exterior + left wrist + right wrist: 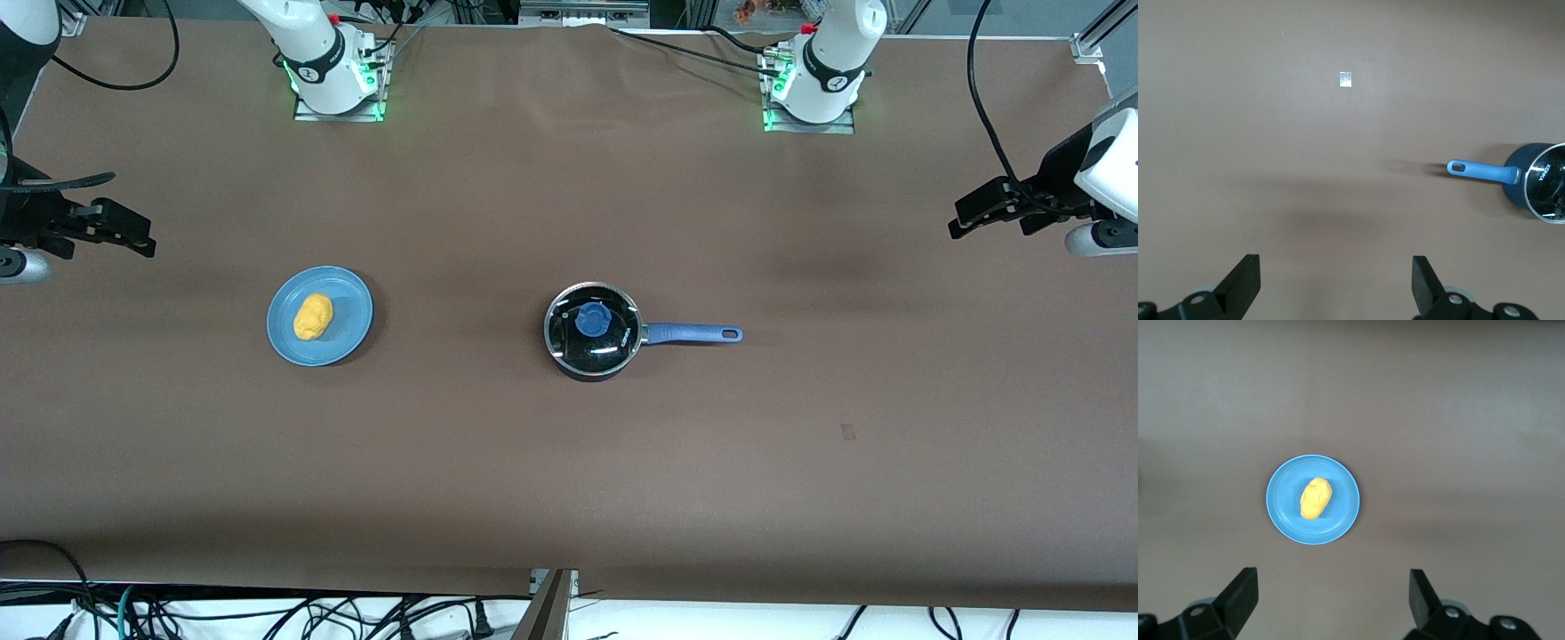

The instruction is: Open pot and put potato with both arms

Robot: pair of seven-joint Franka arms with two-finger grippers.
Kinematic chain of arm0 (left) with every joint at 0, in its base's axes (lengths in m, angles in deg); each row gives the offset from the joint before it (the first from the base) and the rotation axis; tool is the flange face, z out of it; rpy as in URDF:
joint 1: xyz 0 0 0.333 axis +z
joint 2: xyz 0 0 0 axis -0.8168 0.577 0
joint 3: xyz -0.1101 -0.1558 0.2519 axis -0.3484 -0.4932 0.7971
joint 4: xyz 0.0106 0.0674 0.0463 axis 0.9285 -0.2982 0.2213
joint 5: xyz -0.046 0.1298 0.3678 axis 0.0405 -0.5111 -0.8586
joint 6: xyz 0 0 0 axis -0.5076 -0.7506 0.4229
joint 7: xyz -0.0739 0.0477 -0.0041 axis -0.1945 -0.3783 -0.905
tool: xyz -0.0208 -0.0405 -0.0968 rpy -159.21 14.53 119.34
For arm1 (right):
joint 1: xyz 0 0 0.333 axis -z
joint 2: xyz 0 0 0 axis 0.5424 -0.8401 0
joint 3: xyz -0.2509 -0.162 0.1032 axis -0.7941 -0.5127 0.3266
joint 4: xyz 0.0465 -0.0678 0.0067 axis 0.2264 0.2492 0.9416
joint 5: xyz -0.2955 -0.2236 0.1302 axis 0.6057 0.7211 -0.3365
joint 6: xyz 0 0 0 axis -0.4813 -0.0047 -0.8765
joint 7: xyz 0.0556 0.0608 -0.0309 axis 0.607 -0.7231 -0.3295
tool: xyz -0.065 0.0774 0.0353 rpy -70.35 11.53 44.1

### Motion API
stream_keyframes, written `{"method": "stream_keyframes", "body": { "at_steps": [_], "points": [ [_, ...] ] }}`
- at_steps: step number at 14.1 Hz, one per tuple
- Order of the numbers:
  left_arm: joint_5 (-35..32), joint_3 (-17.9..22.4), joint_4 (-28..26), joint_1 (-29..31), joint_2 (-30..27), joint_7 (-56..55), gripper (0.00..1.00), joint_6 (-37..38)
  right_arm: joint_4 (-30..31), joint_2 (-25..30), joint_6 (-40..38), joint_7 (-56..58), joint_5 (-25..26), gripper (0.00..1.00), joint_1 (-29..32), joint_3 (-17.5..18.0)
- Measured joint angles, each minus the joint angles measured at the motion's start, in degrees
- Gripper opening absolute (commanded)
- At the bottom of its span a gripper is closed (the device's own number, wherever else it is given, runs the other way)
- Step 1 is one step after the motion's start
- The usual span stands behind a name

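**Pot closed, potato on plate, both grippers wide and empty**

The pot stands near the middle of the brown table. Its glass lid is on it, with the blue knob at the centre. The long blue handle points toward the left arm's end of the table.

The potato lies on a light-blue plate, well apart from the pot, toward the right arm's end of the table. The potato is tilted a little on the plate and touches nothing else.

The left gripper hangs in the air over the left arm's end of the table, well apart from the pot. Its fingers are spread wide and hold nothing. In the left wrist view the handle tip and part of the pot are seen at the picture's edge.

The right gripper hangs over the right arm's end of the table, well apart from the plate. Its fingers are also spread wide and hold nothing. In the right wrist view the plate with the potato lies between the two fingers.
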Motion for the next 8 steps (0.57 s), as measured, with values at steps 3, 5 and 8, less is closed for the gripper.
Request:
{"method": "stream_keyframes", "body": {
  "at_steps": [3,5,8],
  "points": [
    [0.0,-0.1,0.0,-0.3,0.2,0.0,1.0,0.0,0.0,0.0,0.0,0.0,0.0,1.0,0.0,0.0],
    [0.0,-0.1,0.0,-0.5,0.3,0.0,1.0,0.2,0.0,0.0,0.0,0.0,0.0,1.0,0.0,0.0],
    [0.0,-0.1,0.0,-0.6,0.3,-0.9,1.0,1.0,0.0,0.0,0.0,0.0,0.0,1.0,0.0,0.0]
  ]
}}
